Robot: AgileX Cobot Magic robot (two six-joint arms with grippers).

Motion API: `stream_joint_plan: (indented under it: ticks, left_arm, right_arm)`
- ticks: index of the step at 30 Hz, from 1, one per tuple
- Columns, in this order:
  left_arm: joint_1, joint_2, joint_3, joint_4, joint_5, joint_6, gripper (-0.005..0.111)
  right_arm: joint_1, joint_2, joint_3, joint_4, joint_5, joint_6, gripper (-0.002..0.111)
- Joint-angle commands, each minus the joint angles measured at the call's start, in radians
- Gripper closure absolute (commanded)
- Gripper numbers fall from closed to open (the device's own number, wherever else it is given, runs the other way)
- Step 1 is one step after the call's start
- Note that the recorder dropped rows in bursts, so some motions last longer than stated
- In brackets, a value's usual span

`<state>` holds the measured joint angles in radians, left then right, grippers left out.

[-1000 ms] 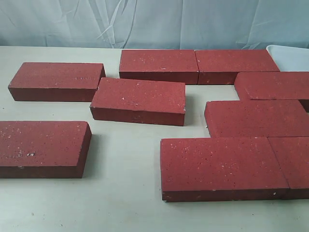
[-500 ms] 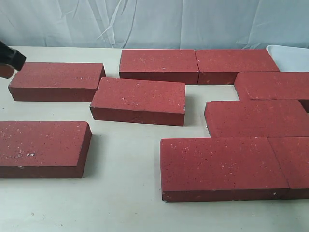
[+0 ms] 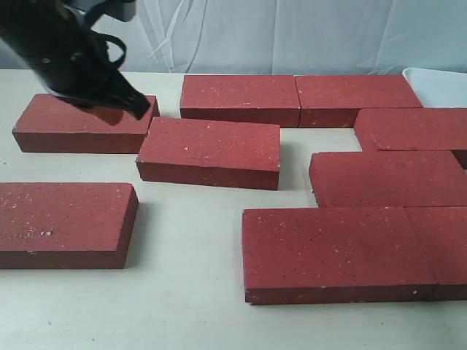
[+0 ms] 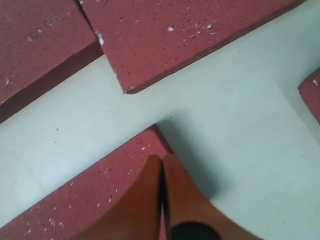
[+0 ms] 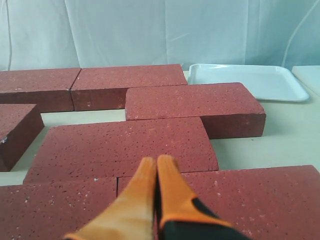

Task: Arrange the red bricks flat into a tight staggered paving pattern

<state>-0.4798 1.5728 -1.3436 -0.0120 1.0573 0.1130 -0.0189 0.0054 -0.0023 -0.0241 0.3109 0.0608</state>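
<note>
Several red bricks lie flat on the pale table. In the exterior view a loose brick (image 3: pixel 84 120) lies at the far left, another (image 3: pixel 210 149) beside it, and one (image 3: pixel 66 219) at the near left. Two (image 3: pixel 239 95) (image 3: pixel 357 95) sit end to end at the back, and others (image 3: pixel 390 179) (image 3: pixel 336 248) are packed at the right. My left gripper (image 3: pixel 120 111) is shut and empty, hovering over the near-left brick's right end; its tips (image 4: pixel 161 158) sit above that brick's corner (image 4: pixel 100 195). My right gripper (image 5: pixel 156 160), also shut and empty, hangs over the packed bricks (image 5: pixel 125 145).
A white tray (image 3: pixel 438 84) stands at the back right, beyond the bricks, and shows as the tray (image 5: pixel 245 80) in the right wrist view. Bare table (image 3: pixel 190 233) lies between the left bricks and the packed group. A blue-white cloth backdrop closes the far side.
The left arm has swung in from the far left edge and now hangs over the right end of the near-left brick. No brick has moved.
</note>
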Motion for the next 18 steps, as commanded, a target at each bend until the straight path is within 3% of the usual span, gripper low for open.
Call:
stream_joint_plan:
  ticks: [1, 13, 18]
  left_arm:
    - [-0.073, 0.098, -0.094, 0.012, 0.013, 0.04, 0.107]
    - [-0.181, 0.378, -0.339, -0.032, 0.151, 0.2, 0.107]
    - [-0.193, 0.472, -0.421, -0.158, 0.164, 0.336, 0.107]
  right_arm:
    - [0.001, -0.005, 0.002, 0.0, -0.007, -0.004, 0.109]
    - [0.001, -0.005, 0.002, 0.0, -0.007, -0.004, 0.109]
    - [0.001, -0.005, 0.002, 0.0, -0.007, -0.004, 0.109]
